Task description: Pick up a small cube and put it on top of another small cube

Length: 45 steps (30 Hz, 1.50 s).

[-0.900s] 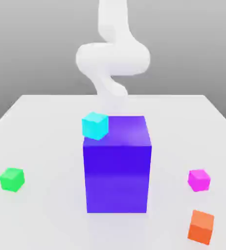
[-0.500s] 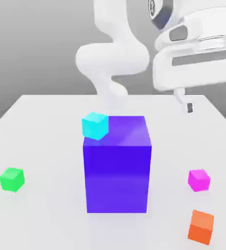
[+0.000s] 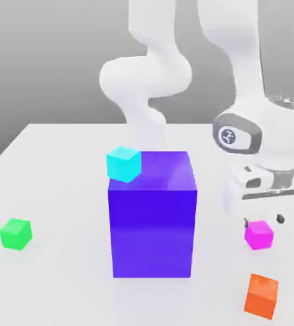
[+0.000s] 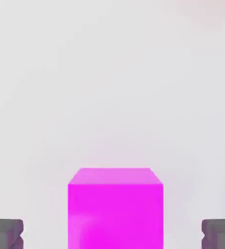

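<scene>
We see the gripper spread wide above the glossy magenta cube, lower right, beside the tall blue-violet block.

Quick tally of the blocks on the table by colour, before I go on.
Magenta cube: 1
Green cube: 1
Cyan cube: 1
Orange cube: 1
Blue-violet block: 1
Total: 5
</scene>
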Tool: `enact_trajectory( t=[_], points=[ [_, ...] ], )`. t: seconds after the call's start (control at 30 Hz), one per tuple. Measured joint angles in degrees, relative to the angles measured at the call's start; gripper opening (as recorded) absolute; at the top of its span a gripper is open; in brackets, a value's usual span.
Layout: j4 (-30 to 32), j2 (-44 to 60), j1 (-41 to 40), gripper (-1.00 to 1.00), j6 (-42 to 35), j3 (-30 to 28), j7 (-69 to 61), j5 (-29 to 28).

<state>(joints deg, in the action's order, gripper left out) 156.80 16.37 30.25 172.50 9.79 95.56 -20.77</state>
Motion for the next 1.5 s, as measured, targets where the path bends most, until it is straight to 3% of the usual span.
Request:
enact_trajectory(
  t=[0.03, 0.27, 0.43, 0.53, 0.77, 1.13, 1.5],
  points=[
    [-0.32, 1.36, 1.58, -1.00, 1.11, -1.77, 0.70, -0.87],
    [-0.33, 1.40, 1.60, -1.00, 1.21, -1.84, 0.91, -1.13],
    [1.94, -7.66, -4.57, -1.00, -5.55, 6.86, -7.30, 9.66],
    [0.81, -10.93, -6.42, -1.00, -10.37, 8.22, -12.72, 15.26],
    [-11.08, -7.03, -17.00, -1.00, -21.53, -0.08, -23.50, 16.65],
    [-9.89, -11.44, -36.23, -1.00, -23.16, -15.87, -31.58, 18.72],
    [-7.82, -15.65, -60.38, -1.00, -24.10, -26.62, -37.99, 19.13]
  ],
)
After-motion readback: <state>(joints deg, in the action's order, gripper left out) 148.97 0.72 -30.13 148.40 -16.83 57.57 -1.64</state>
